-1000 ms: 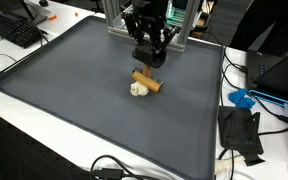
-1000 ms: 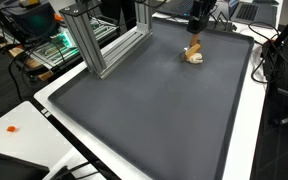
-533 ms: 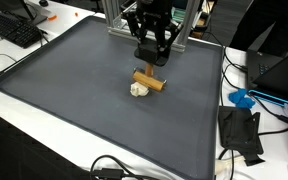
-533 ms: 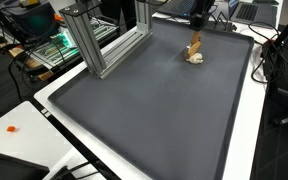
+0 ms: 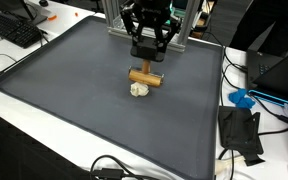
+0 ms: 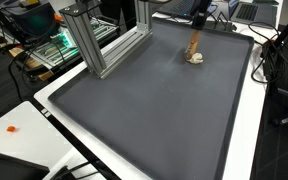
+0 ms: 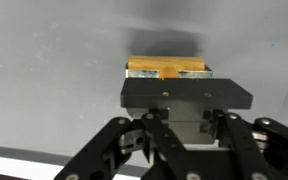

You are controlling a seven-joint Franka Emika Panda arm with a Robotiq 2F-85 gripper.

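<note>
Wrist view first: the wooden cylinder [image 7: 167,68] sits crosswise right under the gripper [image 7: 170,78], held by its handle and showing whole beyond the black housing. The jaws are closed on the handle, which keeps them from shutting all the way.

A second ago that cylinder was already held by its handle, slanted against the small white lump. Now, in an exterior view, the wooden cylinder [image 5: 144,74] hangs level and higher in the frame, and the gripper [image 5: 147,65] has come up with it. The white lump [image 5: 137,89] stays where it was on the mat, just below and a touch to one side of the cylinder.

From the opposite camera the cylinder [image 6: 194,44] reads as a thin upright sliver over the white lump [image 6: 196,58]. The two are very near there, and I cannot tell whether a gap has opened between them.

My reading: the pick has taken. The piece is riding in the grip rather than resting on the dark grey mat [image 5: 74,95], and it has not slipped or tilted.

Around all this, the mat covers most of the white worktop [image 5: 9,100], the aluminium frame [image 6: 106,48] stands at the mat's edge, and a keyboard [image 5: 16,30] lies well apart from the action.
</note>
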